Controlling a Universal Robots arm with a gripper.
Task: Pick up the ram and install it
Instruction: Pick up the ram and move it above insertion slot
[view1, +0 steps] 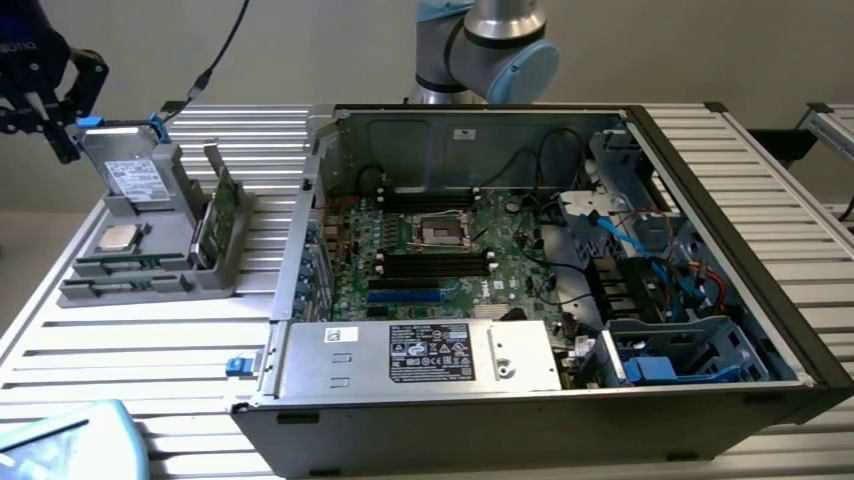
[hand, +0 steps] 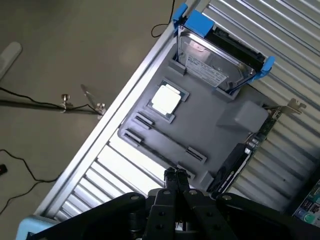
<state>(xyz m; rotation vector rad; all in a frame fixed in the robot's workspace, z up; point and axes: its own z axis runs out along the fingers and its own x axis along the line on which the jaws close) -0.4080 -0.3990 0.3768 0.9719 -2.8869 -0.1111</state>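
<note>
My gripper (view1: 60, 140) hangs at the exterior view's far left, above the table's edge and beside the grey parts holder (view1: 160, 180). In the wrist view its fingers (hand: 175, 176) are pressed together with nothing between them, hovering over the holder's (hand: 210, 125) near edge. The ram (view1: 134, 265) looks like a thin dark-green stick standing on edge in a front slot of the holder. The motherboard (view1: 454, 240) lies inside the open computer case, with long black slots (view1: 434, 265) on it.
The holder also carries a hard drive in a blue bracket (hand: 215, 55), a square processor (hand: 166, 98) and an upright green card (view1: 220, 215). The case walls (view1: 300, 240) rise right of the holder. A power supply (view1: 427, 355) sits at the case front. Cables lie on the floor (hand: 30, 100).
</note>
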